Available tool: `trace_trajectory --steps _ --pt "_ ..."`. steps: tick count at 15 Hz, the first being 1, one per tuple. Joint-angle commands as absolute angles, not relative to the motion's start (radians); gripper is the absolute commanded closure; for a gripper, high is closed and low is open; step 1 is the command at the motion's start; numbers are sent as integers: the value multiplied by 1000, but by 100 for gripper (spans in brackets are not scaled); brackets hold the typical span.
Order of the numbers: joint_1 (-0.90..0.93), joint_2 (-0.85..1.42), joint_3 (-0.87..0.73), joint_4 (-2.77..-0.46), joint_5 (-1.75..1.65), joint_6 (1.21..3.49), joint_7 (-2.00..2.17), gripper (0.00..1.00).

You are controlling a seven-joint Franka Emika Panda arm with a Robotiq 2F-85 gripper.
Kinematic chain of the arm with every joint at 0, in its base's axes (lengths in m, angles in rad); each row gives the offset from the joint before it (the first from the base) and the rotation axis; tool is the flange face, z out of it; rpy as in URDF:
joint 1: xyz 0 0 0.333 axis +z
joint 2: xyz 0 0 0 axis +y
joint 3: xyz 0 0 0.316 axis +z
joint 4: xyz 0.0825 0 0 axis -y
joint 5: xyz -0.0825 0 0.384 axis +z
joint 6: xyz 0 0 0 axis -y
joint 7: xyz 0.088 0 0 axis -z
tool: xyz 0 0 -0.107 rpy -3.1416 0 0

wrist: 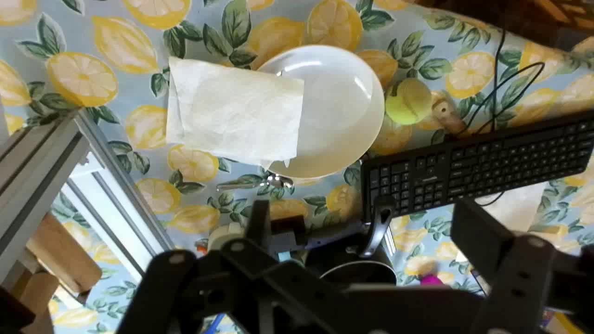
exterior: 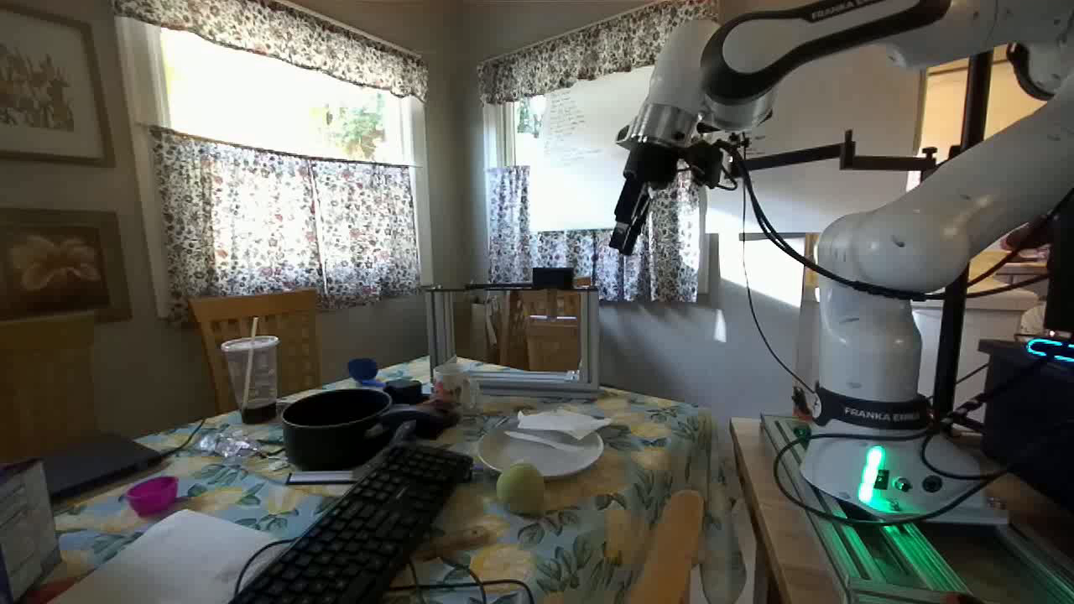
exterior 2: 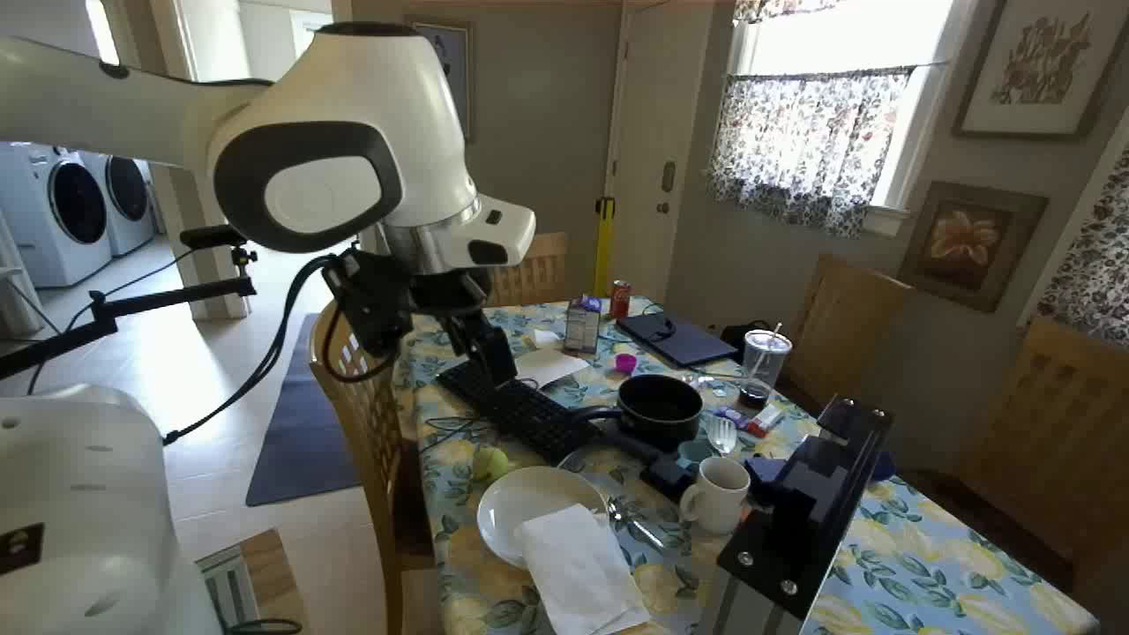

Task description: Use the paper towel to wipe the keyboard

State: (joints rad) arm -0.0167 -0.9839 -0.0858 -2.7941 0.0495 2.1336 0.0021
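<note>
The white paper towel (wrist: 234, 111) lies flat and folded, partly over the white plate (wrist: 345, 106) and partly past its rim. It also shows in both exterior views (exterior: 570, 422) (exterior 2: 582, 564). The black keyboard (wrist: 478, 162) lies on the lemon-print tablecloth beyond the plate, and shows in both exterior views (exterior: 369, 520) (exterior 2: 520, 414). My gripper (wrist: 366, 220) is open, with its fingers wide apart and nothing between them. In the exterior views the gripper (exterior: 625, 235) (exterior 2: 498, 357) hangs in the air above the table, apart from the towel and the keyboard.
A black pan (exterior 2: 660, 410) with its handle toward the keyboard, a white mug (exterior 2: 716, 494) and a metal frame (exterior 2: 794, 529) stand nearby. A tennis ball (wrist: 408, 101) sits between plate and keyboard. A cup with a straw (exterior: 252, 377) stands farther off.
</note>
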Motion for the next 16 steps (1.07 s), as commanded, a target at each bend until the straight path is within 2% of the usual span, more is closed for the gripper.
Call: trace_trajectory --steps 1,14,16 --pt "-25 -980 -78 -2807 58 2127 -5 0" --pt "-25 -965 -78 -2823 58 2125 -5 0" --pt "-33 -906 -80 -2809 59 2193 7 0"
